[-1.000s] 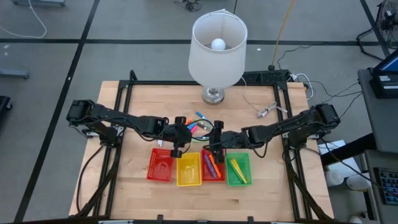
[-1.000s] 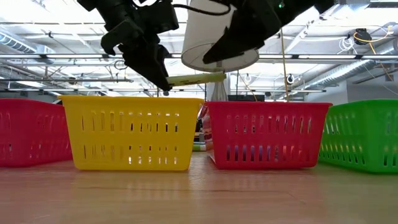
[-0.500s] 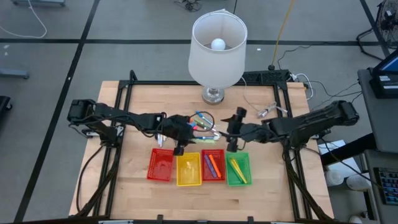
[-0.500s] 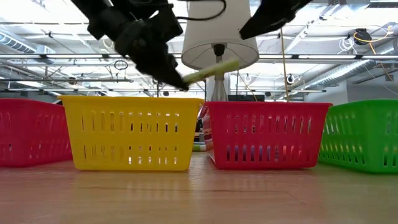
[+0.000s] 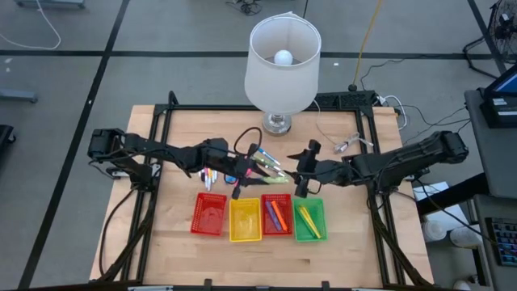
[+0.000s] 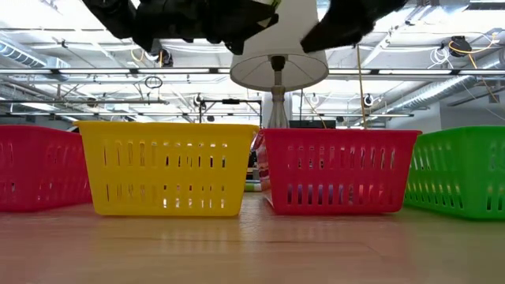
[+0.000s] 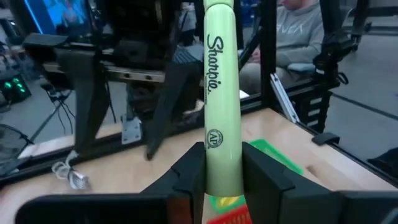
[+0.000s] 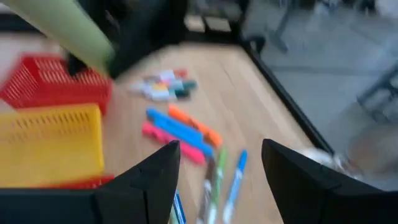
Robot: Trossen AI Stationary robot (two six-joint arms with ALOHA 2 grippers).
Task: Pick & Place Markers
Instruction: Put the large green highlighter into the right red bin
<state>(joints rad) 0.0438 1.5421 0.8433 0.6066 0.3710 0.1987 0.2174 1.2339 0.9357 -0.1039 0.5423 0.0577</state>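
My left gripper (image 5: 245,175) is shut on a pale green marker (image 7: 221,93) and hangs above the table, just beyond the yellow tray (image 5: 245,220). The marker (image 5: 271,178) points toward my right gripper (image 5: 301,184), which hangs open and holds nothing above the table beyond the green tray (image 5: 309,218). Loose markers lie flat on the wood: white ones with coloured caps (image 5: 209,175) and a coloured bunch (image 8: 180,130). More markers lie in the second red tray (image 5: 275,215) and the green tray. My left gripper pinches the pale green marker's near end (image 7: 222,177) between its two fingers (image 7: 186,177). The fingers come level from the table's left. The marker runs on straight ahead along them, level and clear of the table and trays.
Four mesh trays stand in a row near the front: red (image 5: 208,214), yellow, red, green. A lamp with a white shade (image 5: 282,61) stands at the table's far middle, with a cable and small plug (image 5: 343,145) to its right. A person sits beyond the table (image 7: 298,31).
My left gripper has tipped up from pointing down over the yellow tray to level, rising a little; the marker has risen with it and still points toward the table's right. My right gripper has drawn up and toward the right edge, away from the second red tray, staying open.
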